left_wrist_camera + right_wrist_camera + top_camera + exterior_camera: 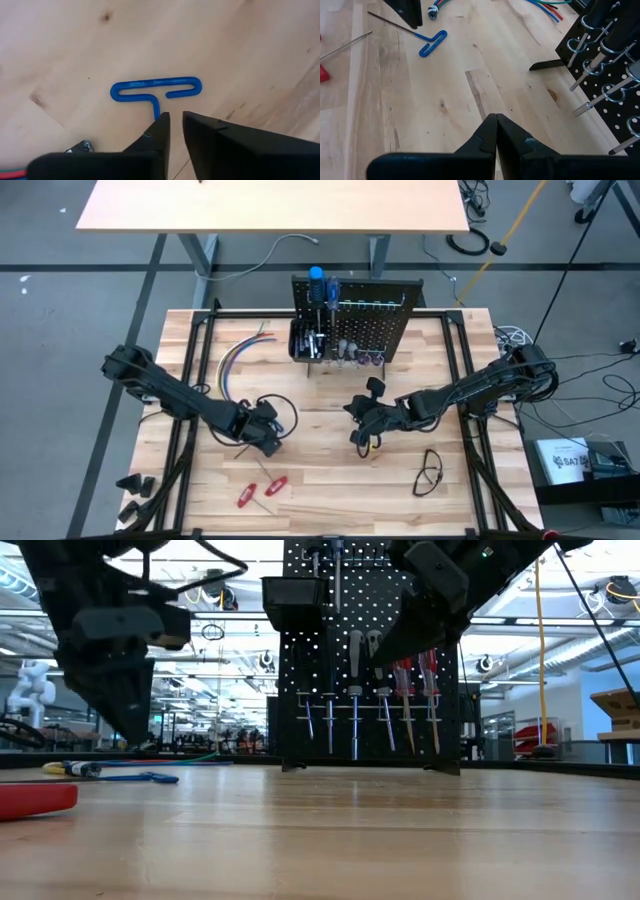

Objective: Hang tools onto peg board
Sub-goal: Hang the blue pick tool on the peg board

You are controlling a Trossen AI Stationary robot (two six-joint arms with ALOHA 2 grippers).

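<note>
A pale wooden table (330,470) is set on a grey floor, with a glass-walled hall seen behind it in the low view. The peg board (375,310) stands upright at the table's far edge, with tools hung on its hooks and a bin (306,342) on its front. The left gripper (174,125) is held low over the table's left half, its fingers parted by a narrow gap just above the shaft of a blue T-handle key (155,89), which lies flat on the wood. The right gripper (496,122) is held near the table's middle, its fingers pressed together on nothing. Two red T-handle keys (262,491) lie near the front edge, and coloured wires (240,355) lie left of the board.
</note>
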